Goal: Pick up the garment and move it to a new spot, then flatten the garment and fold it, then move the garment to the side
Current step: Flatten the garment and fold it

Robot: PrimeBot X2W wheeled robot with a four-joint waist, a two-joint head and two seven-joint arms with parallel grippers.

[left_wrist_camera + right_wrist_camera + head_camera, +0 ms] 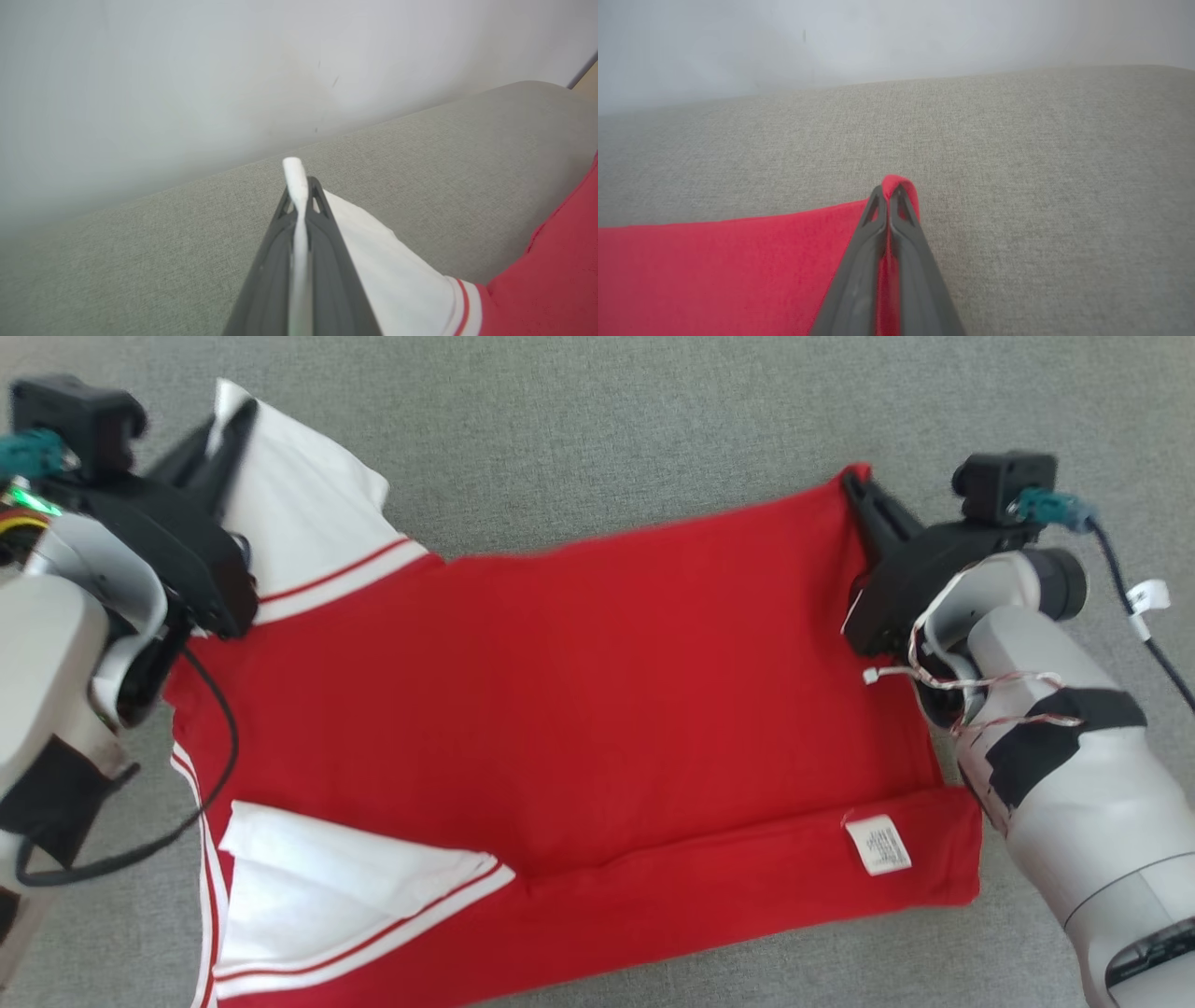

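Note:
The garment (579, 691) is a red shirt with white, red-striped sleeves, spread across the grey fabric surface (597, 420), its near edge folded over with a white label (878, 845) showing. My left gripper (233, 429) is shut on the far white sleeve (308, 513); in the left wrist view the white cloth (299, 242) is pinched between the fingers (327, 261). At the far right corner my right gripper (854, 485) is shut on the red hem; the right wrist view shows red cloth (901, 184) curling over the fingertips (878, 210).
A pale wall (187, 70) rises behind the grey surface's far edge. A dark cable (1144, 616) trails off the right wrist, and another (210, 784) hangs by the left forearm. Bare grey surface (1041, 163) lies beyond and to the right of the garment.

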